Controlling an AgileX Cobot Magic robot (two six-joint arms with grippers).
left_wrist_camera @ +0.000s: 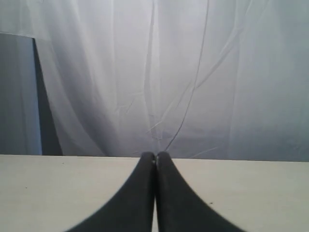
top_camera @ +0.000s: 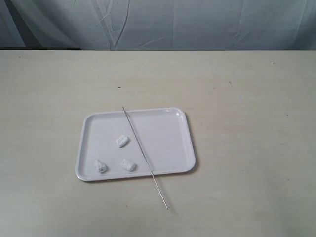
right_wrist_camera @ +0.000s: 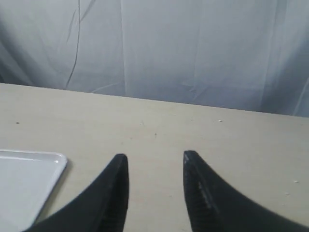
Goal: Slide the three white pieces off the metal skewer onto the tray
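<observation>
On one tray [top_camera: 170, 140] sit three white pieces [top_camera: 122, 141], one skewer [top_camera: 143, 154]; left claw [left_wrist_camera: 155, 156] closed, right claw [right_wrist_camera: 155, 162] spread.

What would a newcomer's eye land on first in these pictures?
The white tray sits mid-table, the metal skewer lying diagonally across it, its near end poking past the rim onto the table. The three white pieces lie loose on the tray's left half, off the skewer. In the wrist views, the left gripper is shut empty, the right gripper open.
</observation>
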